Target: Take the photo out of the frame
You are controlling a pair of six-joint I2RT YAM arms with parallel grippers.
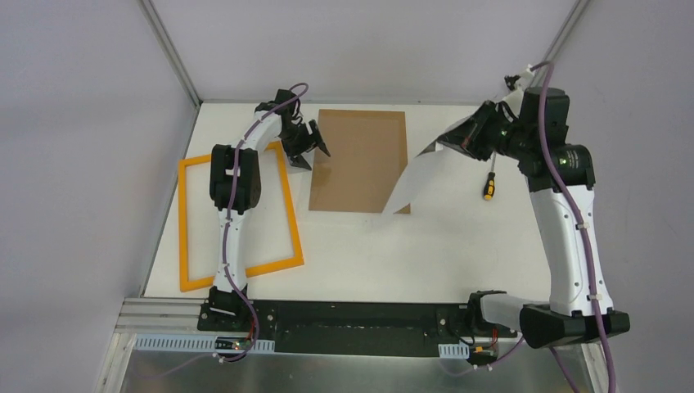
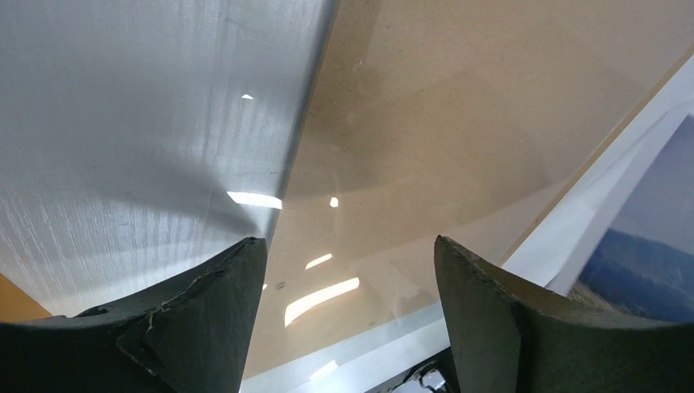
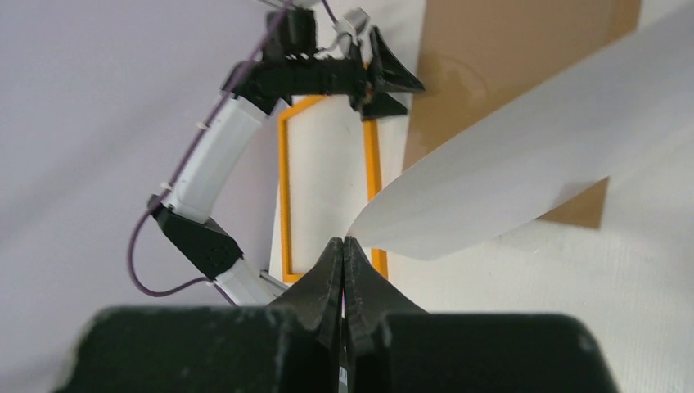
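Two arms reached over the white tabletop (image 1: 458, 254). The right fingers (image 3: 344, 274) were pressed together on one corner of the photo (image 1: 419, 176), a rectangular print with a thin white border. They held it lifted and tilted over the right edge of the plain brown rectangular backing board (image 1: 356, 160). Whether its lower edge touched the board could not be told. From above only its blank white back showed, while the left wrist view caught a slice of its blue hills and sky.

The left fingers (image 2: 205, 319) stood wide apart with nothing between them. They hovered at the board's left edge, near the top right corner of the large rectangular frame (image 1: 183, 225) with its narrow bright orange border. That frame lay flat on the left of the tabletop, well apart from the photo. Inside its opening only bare tabletop showed, with the left arm crossing above. A screwdriver with a yellow and black handle (image 1: 489, 187) lay on the tabletop just right of the lifted photo.
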